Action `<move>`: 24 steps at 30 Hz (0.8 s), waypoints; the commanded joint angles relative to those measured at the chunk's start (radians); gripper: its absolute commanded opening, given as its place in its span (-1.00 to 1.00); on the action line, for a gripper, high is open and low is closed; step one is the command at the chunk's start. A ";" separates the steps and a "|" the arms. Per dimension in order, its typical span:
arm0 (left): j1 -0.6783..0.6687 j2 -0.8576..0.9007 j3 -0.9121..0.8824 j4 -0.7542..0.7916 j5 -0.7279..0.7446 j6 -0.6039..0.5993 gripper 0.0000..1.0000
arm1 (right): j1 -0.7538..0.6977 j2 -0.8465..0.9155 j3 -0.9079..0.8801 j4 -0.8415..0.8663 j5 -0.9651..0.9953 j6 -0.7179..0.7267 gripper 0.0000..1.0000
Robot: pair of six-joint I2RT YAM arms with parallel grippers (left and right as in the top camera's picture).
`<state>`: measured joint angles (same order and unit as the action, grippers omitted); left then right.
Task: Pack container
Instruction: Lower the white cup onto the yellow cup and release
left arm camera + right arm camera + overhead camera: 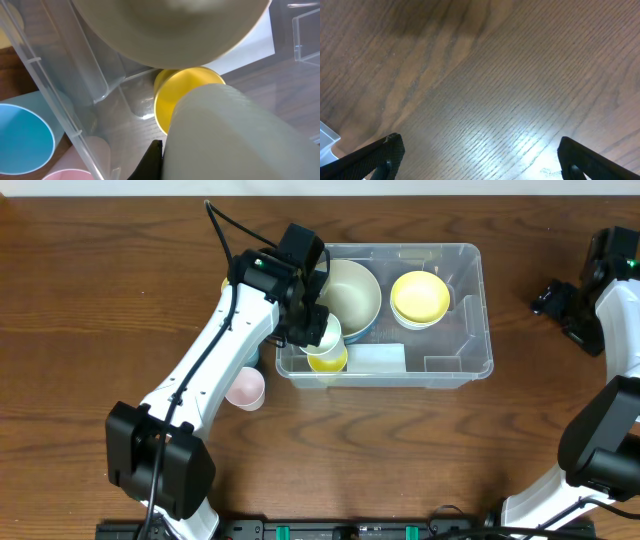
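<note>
The container (482, 320) is a clear plastic bin on the wooden table, right of centre. It holds a cream bowl (352, 292), stacked yellow bowls (420, 298) and a yellow cup (328, 361). My left gripper (312, 320) is shut on a pale cream cup (328, 333) and holds it inside the bin's left end, just above the yellow cup (185, 92). In the left wrist view the cream cup (235, 135) fills the foreground, with one black finger (152, 161) pressed against its side. My right gripper (480, 155) hangs open over bare table, far right (560, 302).
A pink cup (245, 388) stands on the table outside the bin's left wall, beside a blue cup (22, 140). A white label (378, 358) lies on the bin's floor. A corner of the bin (327, 135) shows in the right wrist view.
</note>
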<state>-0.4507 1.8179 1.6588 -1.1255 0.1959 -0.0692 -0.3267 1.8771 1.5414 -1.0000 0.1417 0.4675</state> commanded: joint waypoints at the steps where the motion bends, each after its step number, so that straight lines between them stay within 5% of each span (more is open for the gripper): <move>1: 0.000 0.008 -0.014 -0.003 -0.005 0.024 -0.88 | 0.000 0.007 -0.005 0.002 0.004 0.018 0.98; 24: 0.000 0.065 -0.015 -0.015 -0.005 0.024 -0.75 | 0.000 0.007 -0.005 0.002 0.004 0.018 0.99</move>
<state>-0.4507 1.8835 1.6478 -1.1328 0.1955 -0.0532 -0.3267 1.8771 1.5414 -1.0000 0.1417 0.4675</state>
